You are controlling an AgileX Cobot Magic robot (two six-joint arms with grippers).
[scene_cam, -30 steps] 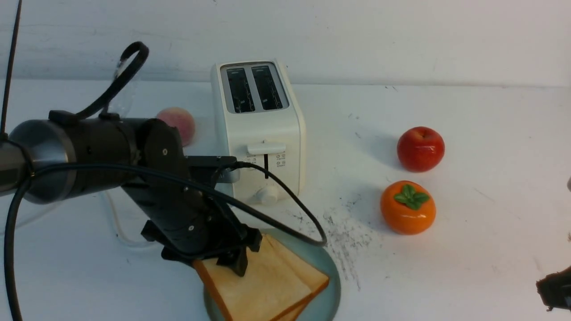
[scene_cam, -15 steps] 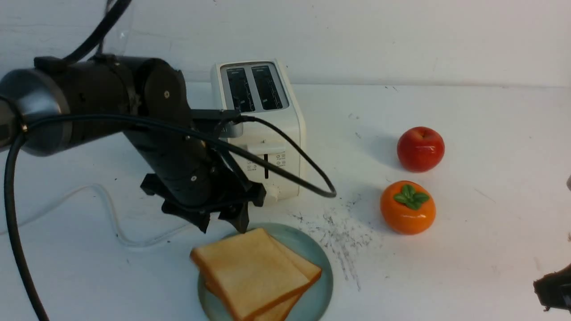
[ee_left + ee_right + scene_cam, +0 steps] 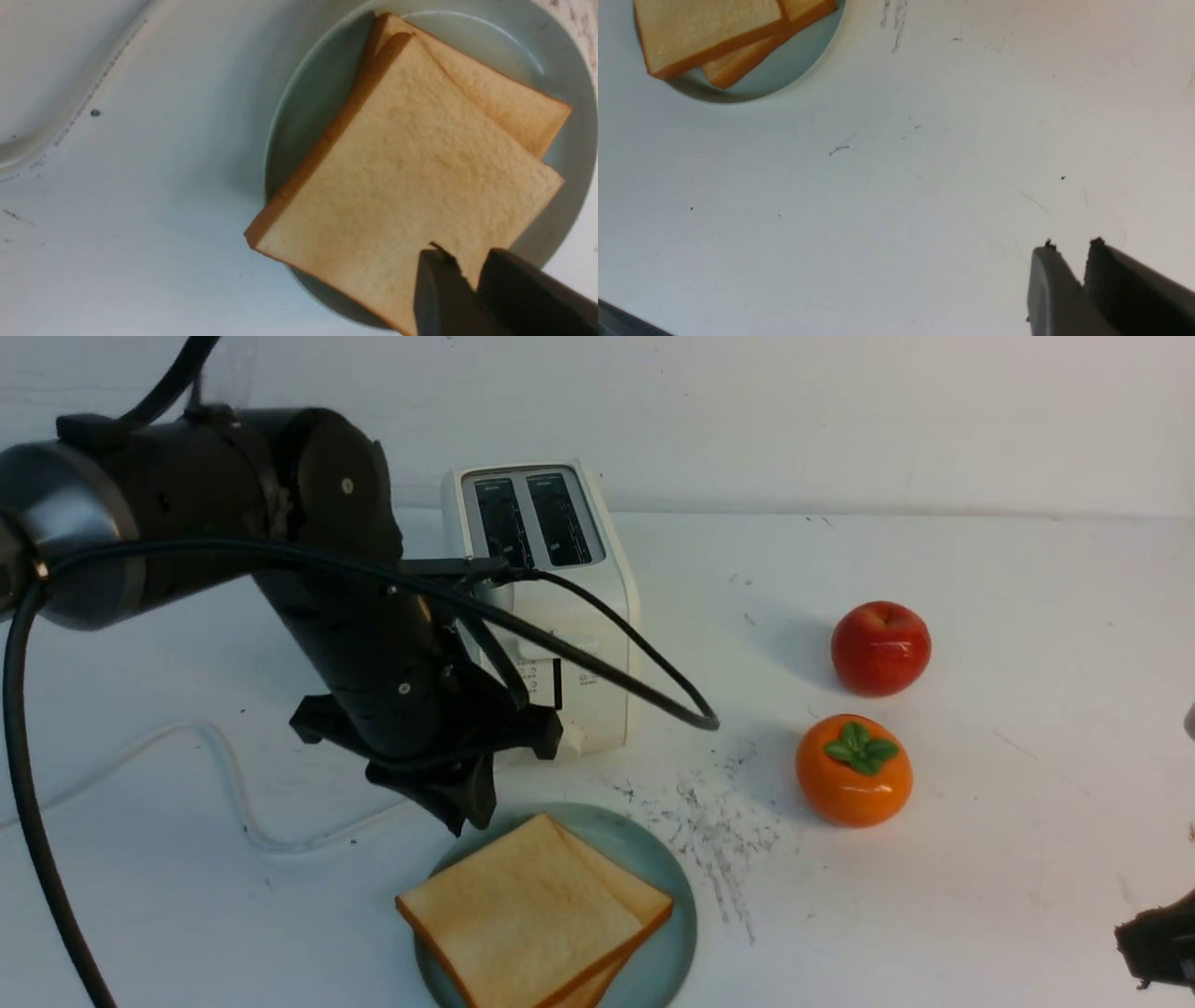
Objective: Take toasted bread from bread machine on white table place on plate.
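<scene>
In the front view, the upper slice of toast (image 3: 527, 910) and the lower slice (image 3: 624, 879) lie on the plate (image 3: 667, 943), and the upper one partly covers the other. The left gripper (image 3: 467, 826) is above the plate, near its rim. The bread machine (image 3: 579, 616) stands behind the plate, on the white table (image 3: 980, 896).

In the left wrist view, the fingertips (image 3: 434, 261) have a small gap between them and pinch nothing.

In the right wrist view, the right gripper (image 3: 1073, 247) also has its fingers a little spread, over the table.
</scene>
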